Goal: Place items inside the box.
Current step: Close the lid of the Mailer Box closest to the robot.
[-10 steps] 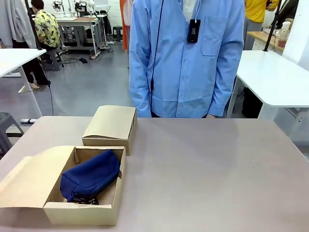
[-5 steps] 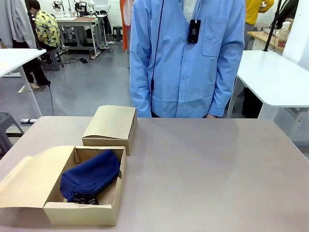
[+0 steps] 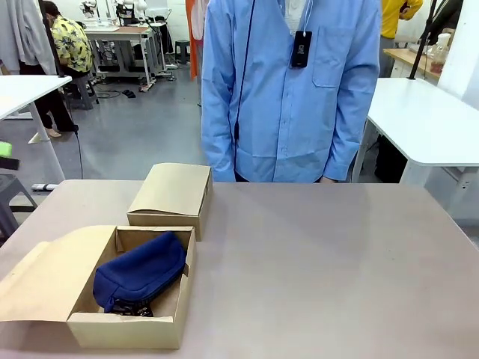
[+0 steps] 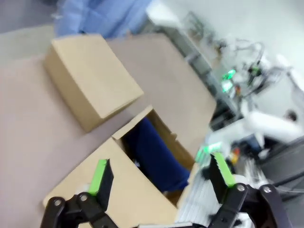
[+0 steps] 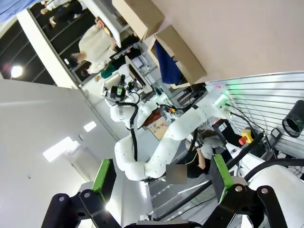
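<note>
The box (image 3: 174,329) stands open at the table's near left, its wide lid flap (image 3: 45,277) folded out to the left. The navy blue pouch (image 3: 142,273) lies inside it, and something small and dark (image 3: 135,309) shows at the pouch's near end. At the front view's left edge, above the table, a green pad of my left gripper (image 3: 4,153) pokes in. From its wrist camera my left gripper (image 4: 160,173) is open and holds nothing, high over the box (image 4: 164,130) and pouch (image 4: 154,154). My right gripper (image 5: 161,175) is open too, far from the box (image 5: 183,52).
A smaller closed cardboard box (image 3: 172,193) sits just behind the open one. A person in a light blue shirt (image 3: 292,90) stands at the far edge, arms down. The table's middle and right (image 3: 337,262) are bare.
A green pad of my left gripper has come into the front view at the left edge. The boxes, the pouch and the person have not moved.
</note>
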Controlling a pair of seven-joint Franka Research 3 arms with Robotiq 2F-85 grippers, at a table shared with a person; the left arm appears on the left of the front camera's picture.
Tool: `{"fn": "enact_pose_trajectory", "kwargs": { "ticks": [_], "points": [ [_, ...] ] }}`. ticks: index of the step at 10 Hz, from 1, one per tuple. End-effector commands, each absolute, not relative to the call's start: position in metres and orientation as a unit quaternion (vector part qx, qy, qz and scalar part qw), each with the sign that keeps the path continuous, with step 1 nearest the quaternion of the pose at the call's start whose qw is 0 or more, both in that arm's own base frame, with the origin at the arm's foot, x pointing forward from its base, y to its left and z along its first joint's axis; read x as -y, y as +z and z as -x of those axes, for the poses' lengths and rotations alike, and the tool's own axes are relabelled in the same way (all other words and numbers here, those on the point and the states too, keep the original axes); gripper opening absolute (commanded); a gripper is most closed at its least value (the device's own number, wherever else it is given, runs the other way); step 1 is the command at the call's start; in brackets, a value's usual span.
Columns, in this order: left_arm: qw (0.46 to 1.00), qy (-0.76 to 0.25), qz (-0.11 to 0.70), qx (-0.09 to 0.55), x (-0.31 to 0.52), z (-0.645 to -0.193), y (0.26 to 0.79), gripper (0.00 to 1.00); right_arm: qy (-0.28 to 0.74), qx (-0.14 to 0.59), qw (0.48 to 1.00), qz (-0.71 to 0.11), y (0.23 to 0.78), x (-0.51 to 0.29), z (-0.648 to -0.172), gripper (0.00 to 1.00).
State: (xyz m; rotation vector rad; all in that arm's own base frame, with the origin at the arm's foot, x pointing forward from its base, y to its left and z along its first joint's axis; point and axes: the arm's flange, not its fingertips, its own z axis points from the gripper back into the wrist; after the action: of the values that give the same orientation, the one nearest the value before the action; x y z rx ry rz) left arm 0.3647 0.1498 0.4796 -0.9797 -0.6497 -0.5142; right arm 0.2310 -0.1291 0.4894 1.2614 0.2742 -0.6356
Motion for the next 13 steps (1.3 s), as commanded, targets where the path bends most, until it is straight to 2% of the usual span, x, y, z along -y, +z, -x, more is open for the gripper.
{"fn": "enact_pose_trajectory", "kwargs": {
  "ticks": [1,2,3,7,8,9,10,11,12,13],
  "points": [
    [0.720,-0.405,0.395,0.402,-0.164,-0.363,0.453,1.00,-0.291,-0.126,0.747,-0.585,0.494,0.129,-0.231,1.00],
    [0.720,-0.386,0.379,0.435,-0.174,-0.374,0.433,1.00,-0.291,-0.126,0.747,-0.585,0.494,0.129,-0.231,1.00],
    [0.784,-0.315,0.429,0.320,-0.142,-0.367,0.472,1.00,-0.291,-0.126,0.747,-0.585,0.494,0.129,-0.231,1.00],
    [0.777,-0.335,0.416,0.332,-0.147,-0.370,0.460,1.00,-0.291,-0.126,0.747,-0.585,0.494,0.129,-0.231,1.00],
    [0.736,-0.409,0.445,0.304,-0.145,-0.376,0.450,1.00,-0.291,-0.126,0.747,-0.585,0.494,0.129,-0.231,1.00],
    [0.652,-0.471,0.474,0.358,-0.161,-0.382,0.437,1.00,-0.291,-0.126,0.747,-0.585,0.494,0.129,-0.231,1.00],
    [0.645,-0.486,0.417,0.418,-0.186,-0.382,0.424,1.00,-0.291,-0.126,0.747,-0.585,0.494,0.129,-0.231,1.00],
    [0.633,-0.475,0.412,0.451,-0.212,-0.376,0.413,1.00,-0.291,-0.126,0.747,-0.585,0.494,0.129,-0.231,1.00],
    [0.631,-0.464,0.398,0.478,-0.231,-0.367,0.403,1.00,-0.291,-0.126,0.747,-0.585,0.494,0.129,-0.231,1.00],
    [0.646,-0.461,0.375,0.478,-0.242,-0.359,0.385,1.00,-0.291,-0.126,0.747,-0.585,0.494,0.129,-0.231,1.00]
  ]
}}
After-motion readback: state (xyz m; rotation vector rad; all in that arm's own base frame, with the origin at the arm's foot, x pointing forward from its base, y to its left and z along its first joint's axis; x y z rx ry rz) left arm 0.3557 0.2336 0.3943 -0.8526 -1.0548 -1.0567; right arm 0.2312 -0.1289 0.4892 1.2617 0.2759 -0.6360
